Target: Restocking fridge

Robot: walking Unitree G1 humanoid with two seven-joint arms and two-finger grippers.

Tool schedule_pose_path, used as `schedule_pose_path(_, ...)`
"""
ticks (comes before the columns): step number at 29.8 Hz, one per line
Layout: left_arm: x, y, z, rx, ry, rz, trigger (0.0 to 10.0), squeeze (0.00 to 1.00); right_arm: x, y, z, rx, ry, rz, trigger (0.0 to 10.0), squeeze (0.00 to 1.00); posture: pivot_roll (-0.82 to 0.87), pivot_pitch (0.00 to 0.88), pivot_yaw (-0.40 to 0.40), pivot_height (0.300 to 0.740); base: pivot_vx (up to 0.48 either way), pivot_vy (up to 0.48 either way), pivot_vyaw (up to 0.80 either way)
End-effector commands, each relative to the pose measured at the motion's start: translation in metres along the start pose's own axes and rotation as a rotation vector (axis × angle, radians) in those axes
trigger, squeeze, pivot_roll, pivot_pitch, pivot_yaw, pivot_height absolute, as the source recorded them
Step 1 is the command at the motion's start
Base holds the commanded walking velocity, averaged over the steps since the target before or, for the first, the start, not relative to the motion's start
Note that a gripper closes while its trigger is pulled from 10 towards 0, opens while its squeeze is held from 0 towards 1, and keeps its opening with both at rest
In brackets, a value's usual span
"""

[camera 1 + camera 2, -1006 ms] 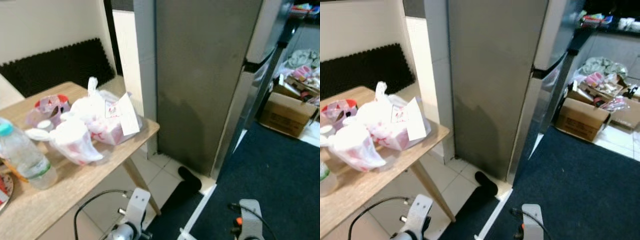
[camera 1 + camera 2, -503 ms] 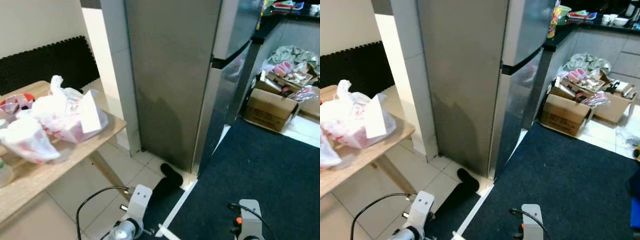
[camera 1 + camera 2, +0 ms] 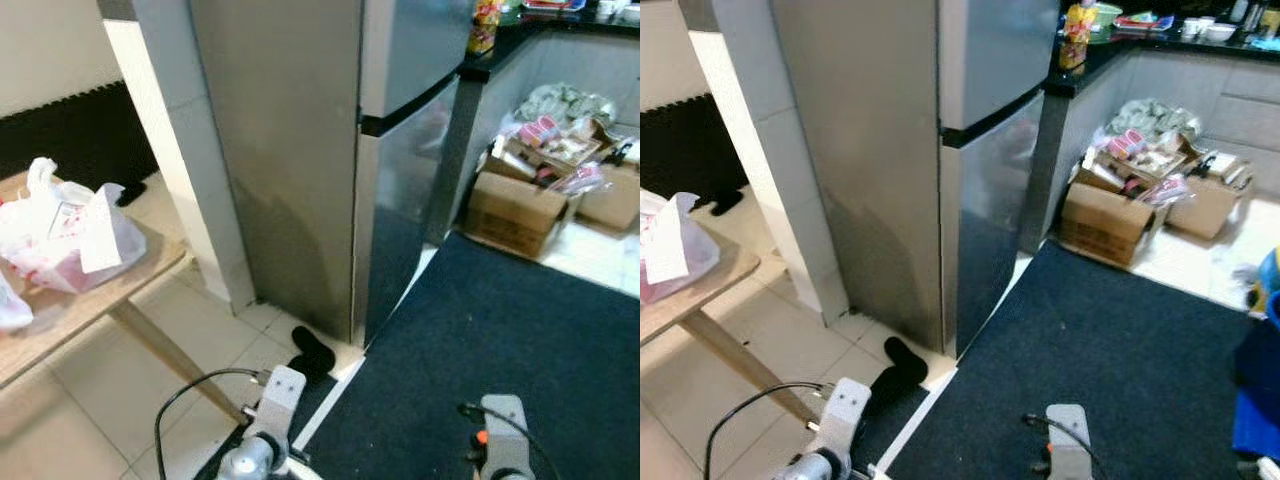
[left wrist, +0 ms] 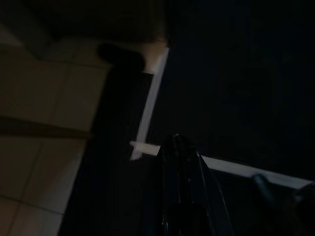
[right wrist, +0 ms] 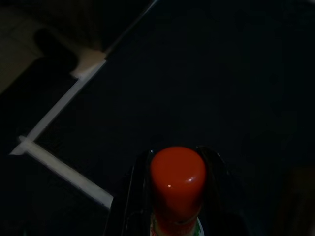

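Right jaws (image 5: 174, 196) are clamped on a red-capped bottle (image 5: 177, 182) hanging low over the dark blue carpet (image 3: 500, 340), left jaws (image 4: 181, 147) pressed together and empty, so with the tall steel fridge (image 3: 330, 150) shut, a door pull could jolt it loose.

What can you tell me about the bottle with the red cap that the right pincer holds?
The bottle has a rounded, glossy red cap that points up, toward the wrist camera. Just under the cap there is a strip of white and green, probably a label; the rest of the body is hidden in shade. The right pincer is closed on it, with one black finger on each side of the cap. Its contents cannot be made out.
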State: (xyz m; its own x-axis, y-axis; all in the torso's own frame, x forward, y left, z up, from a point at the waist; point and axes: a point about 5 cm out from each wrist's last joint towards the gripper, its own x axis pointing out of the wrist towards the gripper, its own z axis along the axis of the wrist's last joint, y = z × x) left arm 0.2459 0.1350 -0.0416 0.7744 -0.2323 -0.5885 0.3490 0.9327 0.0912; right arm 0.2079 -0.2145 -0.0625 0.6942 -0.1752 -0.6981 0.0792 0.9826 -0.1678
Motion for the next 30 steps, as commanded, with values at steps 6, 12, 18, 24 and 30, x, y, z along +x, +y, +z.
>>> schedule_pose_path(6, -0.0008, 0.0023, -0.0017, -0.027, 0.004, 0.019, 10.0, 0.00, 0.0001, 0.0037, 0.0015, 0.007, -0.010, 0.008, 10.0, 0.00, -0.07, 0.021, 0.018, 0.740, 0.000, -0.105, 0.00)
schedule_pose_path(12, -0.0006, 0.0044, -0.0021, -0.019, 0.016, 0.024, 10.0, 0.00, 0.0003, 0.0041, 0.0028, 0.007, -0.015, 0.009, 10.0, 0.00, -0.07, 0.029, 0.018, 0.740, 0.000, 0.000, 0.00)
schedule_pose_path(18, -0.0007, 0.0074, -0.0010, -0.038, 0.009, 0.037, 10.0, 0.00, 0.0003, 0.0052, 0.0032, 0.008, -0.018, 0.012, 10.0, 0.00, -0.07, 0.031, 0.018, 0.740, 0.000, 0.000, 0.00)
schedule_pose_path(24, -0.0003, 0.0076, 0.0012, -0.048, -0.002, 0.034, 10.0, 0.00, 0.0002, 0.0057, 0.0032, 0.010, -0.019, 0.013, 10.0, 0.00, -0.07, 0.033, 0.018, 0.740, 0.192, 0.000, 0.00)
schedule_pose_path(30, -0.0001, 0.0076, 0.0016, -0.046, -0.001, 0.034, 10.0, 0.00, 0.0001, 0.0058, 0.0029, 0.015, -0.019, 0.010, 10.0, 0.00, -0.07, 0.035, 0.020, 0.740, 0.292, 0.000, 0.00)
